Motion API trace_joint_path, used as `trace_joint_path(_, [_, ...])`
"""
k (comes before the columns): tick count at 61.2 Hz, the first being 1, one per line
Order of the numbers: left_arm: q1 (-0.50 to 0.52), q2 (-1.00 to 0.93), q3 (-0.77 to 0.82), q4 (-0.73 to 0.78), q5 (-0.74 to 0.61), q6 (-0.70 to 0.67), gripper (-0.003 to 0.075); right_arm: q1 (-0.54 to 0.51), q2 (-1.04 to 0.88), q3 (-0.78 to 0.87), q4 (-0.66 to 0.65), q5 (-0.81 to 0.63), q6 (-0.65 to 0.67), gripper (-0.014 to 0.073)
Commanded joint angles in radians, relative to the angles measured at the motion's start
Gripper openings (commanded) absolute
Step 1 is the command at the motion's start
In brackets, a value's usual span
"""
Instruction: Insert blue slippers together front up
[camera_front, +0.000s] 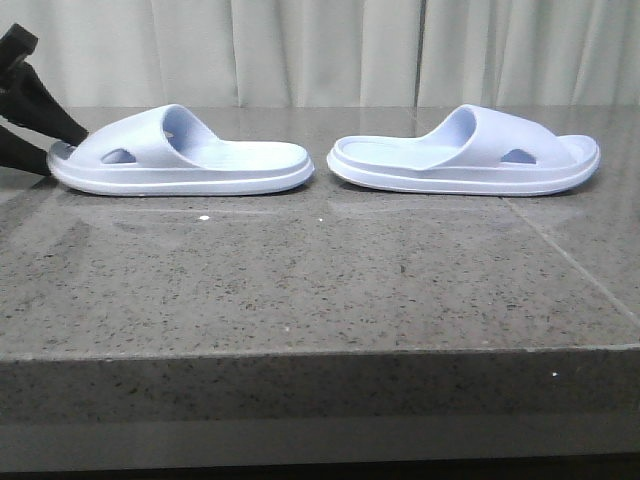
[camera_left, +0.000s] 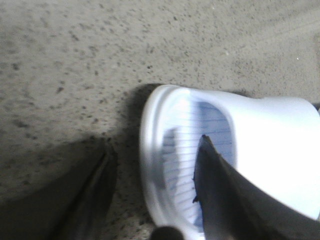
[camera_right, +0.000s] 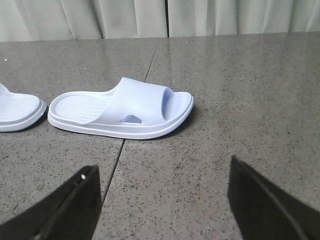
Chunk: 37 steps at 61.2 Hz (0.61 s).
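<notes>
While you look across the speckled grey stone worktop (camera_front: 300, 280), you see it carrying both blue slippers side by side along its far edge, in front of a pale curtain (camera_front: 330, 50). A thin seam line runs across the worktop's surface near its right edge.

Your left slipper (camera_front: 180, 155) lies flat on its sole toward the far left corner, toe pointing to the left edge, heel toward the middle. Your right slipper (camera_front: 465, 152) lies flat toward the far right corner, toe pointing to the right edge. Their heels face each other, near but apart, with bare stone between them. Each strap shows an oval side hole, and the footbeds are ribbed. You can read no brand or writing on either one.

Your left gripper (camera_left: 152, 192) is at the toe of the left slipper (camera_left: 240, 150), jaws apart: one finger (camera_left: 220, 195) sits over the open toe and ribbed footbed, the other over the worktop just beside the sole. Whether either finger touches the foam, you cannot tell.

Your right gripper (camera_right: 162, 200) hangs over the worktop well apart from the right slipper (camera_right: 125, 107), jaws wide apart and holding nothing.
</notes>
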Motion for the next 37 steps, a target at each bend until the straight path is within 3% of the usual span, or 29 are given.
trace_joint_path(1, [-0.024, -0.037, -0.027, -0.039, 0.026, 0.009, 0.0363, -0.006, 0.016, -0.031, -0.011, -0.072, -0.007, 0.0552])
trace_joint_path(19, [-0.051, -0.037, -0.027, -0.037, 0.007, 0.009, 0.0351, -0.006, 0.016, -0.031, -0.011, -0.071, -0.007, 0.0552])
trace_joint_path(37, [-0.051, -0.037, -0.027, -0.069, 0.012, 0.01, 0.0092, -0.006, 0.016, -0.031, -0.011, -0.071, -0.007, 0.0552])
